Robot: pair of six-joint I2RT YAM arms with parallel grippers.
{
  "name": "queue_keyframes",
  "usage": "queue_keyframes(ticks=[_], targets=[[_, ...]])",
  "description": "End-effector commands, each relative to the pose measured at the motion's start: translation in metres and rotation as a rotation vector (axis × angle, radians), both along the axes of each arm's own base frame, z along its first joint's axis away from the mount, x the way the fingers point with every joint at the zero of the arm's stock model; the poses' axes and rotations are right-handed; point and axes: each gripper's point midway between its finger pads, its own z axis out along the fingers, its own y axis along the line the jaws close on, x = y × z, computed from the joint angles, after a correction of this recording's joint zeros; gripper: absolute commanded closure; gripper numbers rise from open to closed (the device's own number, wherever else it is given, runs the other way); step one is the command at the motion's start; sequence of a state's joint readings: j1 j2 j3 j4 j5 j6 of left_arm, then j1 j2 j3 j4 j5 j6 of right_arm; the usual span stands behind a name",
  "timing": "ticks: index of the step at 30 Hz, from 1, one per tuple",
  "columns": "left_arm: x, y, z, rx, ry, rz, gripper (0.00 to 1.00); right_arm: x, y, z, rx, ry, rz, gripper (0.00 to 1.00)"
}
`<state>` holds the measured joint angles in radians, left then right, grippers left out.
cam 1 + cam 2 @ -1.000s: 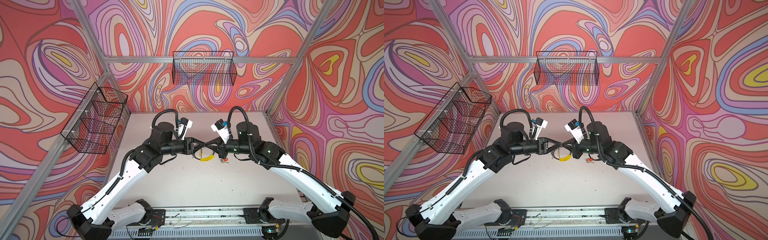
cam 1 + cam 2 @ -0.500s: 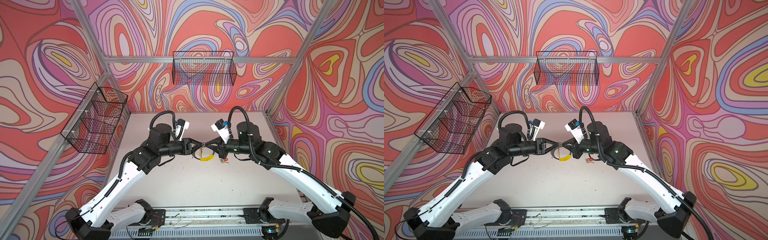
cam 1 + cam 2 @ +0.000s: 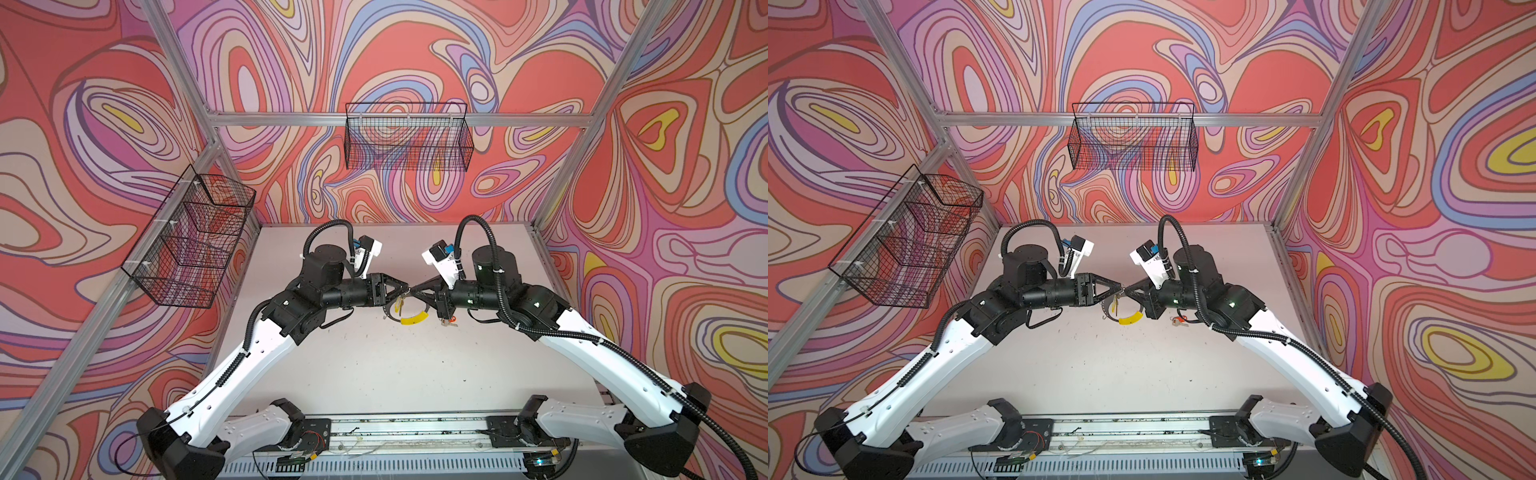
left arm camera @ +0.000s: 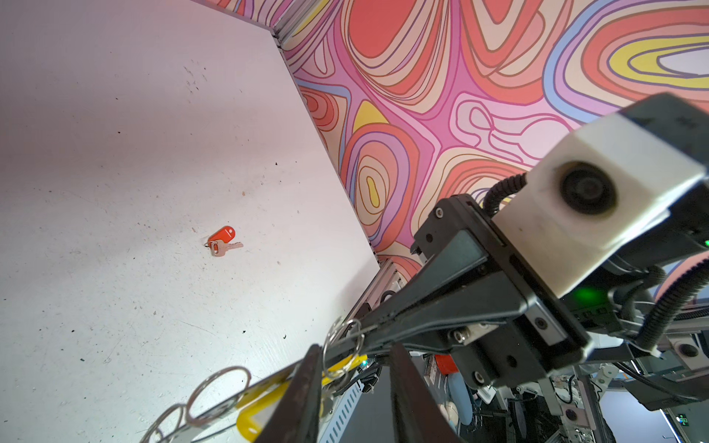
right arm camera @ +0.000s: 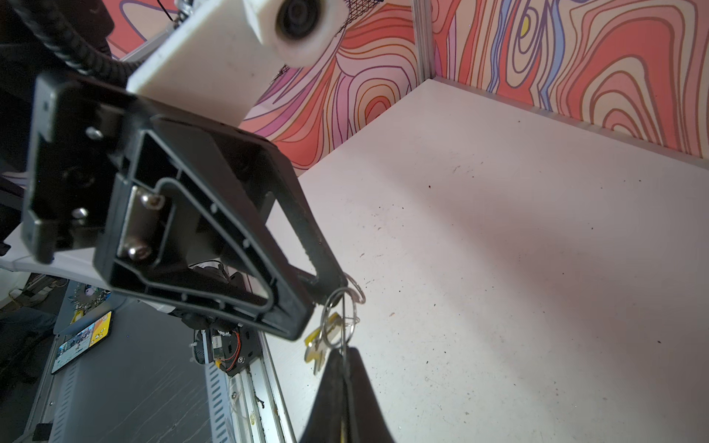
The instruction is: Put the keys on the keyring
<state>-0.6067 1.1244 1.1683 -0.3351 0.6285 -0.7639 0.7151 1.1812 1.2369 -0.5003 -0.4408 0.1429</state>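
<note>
A black wire basket point(image 3: 187, 245) hung on the left wall, and a second wire basket point(image 3: 409, 141) hung on the back wall. Below them, the left arm reached in over the pale counter point(image 3: 374, 365) towards its middle.

The left claw point(image 3: 405, 286) pointed at the other claw, tip almost to tip. In the left wrist view its two fingers point(image 4: 307, 383) stood a little apart, with something yellow showing in the gap. Whether they gripped it could not be told.

The keyring point(image 3: 411, 320) hung just under the meeting tips in both top views, its yellow arc lowest. Whether its low edge touched the counter could not be told. The yellow-tagged key point(image 5: 318, 347) dangled beside the left claw's tip, right next to a thin wire split ring point(image 5: 339, 314). More split rings point(image 4: 218, 395) showed near the yellow tag in the left wrist view.

The right claw point(image 3: 416, 288) was clenched. In the right wrist view its fingertips were pinched on a thin wire running up to that split ring.

Further right, the red-tagged key point(image 4: 224, 239) lay flat on the counter, apart from the keyring. In both top views it sat just below the right wrist.
</note>
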Motion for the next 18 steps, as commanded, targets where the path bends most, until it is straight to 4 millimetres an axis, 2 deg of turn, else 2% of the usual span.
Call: queue_keyframes(ticks=[1, 9, 14, 18], targets=[[0.0013, -0.0033, 0.0069, -0.038, -0.01, -0.012, 0.67, -0.0072, 0.0025, 0.0158, 0.048, -0.042, 0.029, 1.0], [-0.0061, -0.005, 0.0082, -0.058, 0.003, -0.046, 0.74, -0.0063, 0.0033, 0.0164, 0.056, -0.045, 0.028, 1.0], [-0.0052, -0.0049, 0.0075, -0.057, 0.006, -0.041, 0.83, -0.0059, 0.0051, 0.0161, 0.059, -0.04, 0.035, 1.0], [-0.0028, -0.0059, 0.0116, -0.059, -0.002, -0.038, 0.85, -0.007, 0.0055, 0.0154, 0.058, -0.036, 0.039, 1.0]])
